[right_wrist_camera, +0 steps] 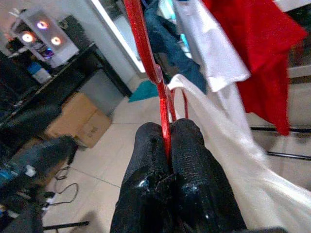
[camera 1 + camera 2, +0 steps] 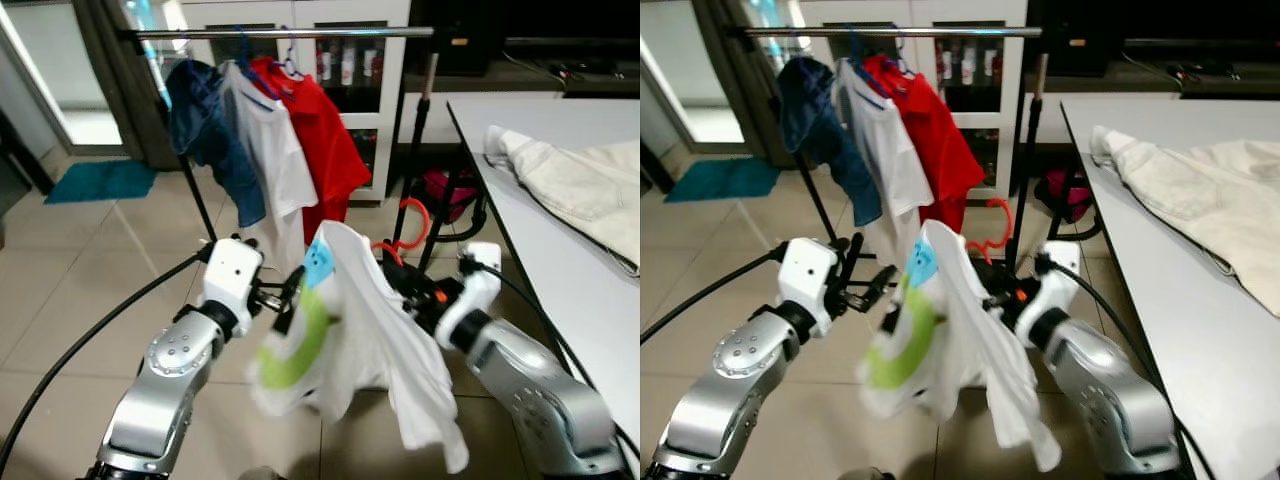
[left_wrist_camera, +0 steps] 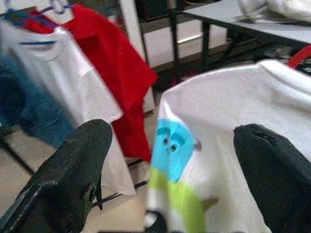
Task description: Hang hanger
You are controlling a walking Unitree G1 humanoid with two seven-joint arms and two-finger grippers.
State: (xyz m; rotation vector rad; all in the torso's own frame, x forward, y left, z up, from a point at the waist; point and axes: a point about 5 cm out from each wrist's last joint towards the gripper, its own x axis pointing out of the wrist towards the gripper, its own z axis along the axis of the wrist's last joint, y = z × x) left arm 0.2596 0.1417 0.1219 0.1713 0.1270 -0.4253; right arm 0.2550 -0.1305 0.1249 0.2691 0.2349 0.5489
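A white T-shirt (image 2: pixel 372 335) with a blue and green print hangs on a red hanger (image 1: pixel 146 43), whose hook (image 2: pixel 410 228) rises behind the collar. My right gripper (image 1: pixel 167 138) is shut on the hanger's red stem, low in front of me, right of the shirt. On the shirt's left side my left gripper (image 2: pixel 285 297) stands open, its two fingers (image 3: pixel 80 160) spread before the printed front without touching it. Farther ahead and higher runs the metal clothes rail (image 2: pixel 290 33), with a blue garment (image 2: pixel 215 135), a white shirt (image 2: pixel 272 150) and a red shirt (image 2: pixel 328 140) hanging on it.
A white table (image 2: pixel 530 215) runs along the right, with a cream garment (image 2: pixel 585 180) lying on it. Behind the rail stands a white cabinet (image 2: pixel 392 95). A teal mat (image 2: pixel 100 180) lies on the tiled floor at far left. A black cable (image 2: pixel 90 335) trails from my left arm.
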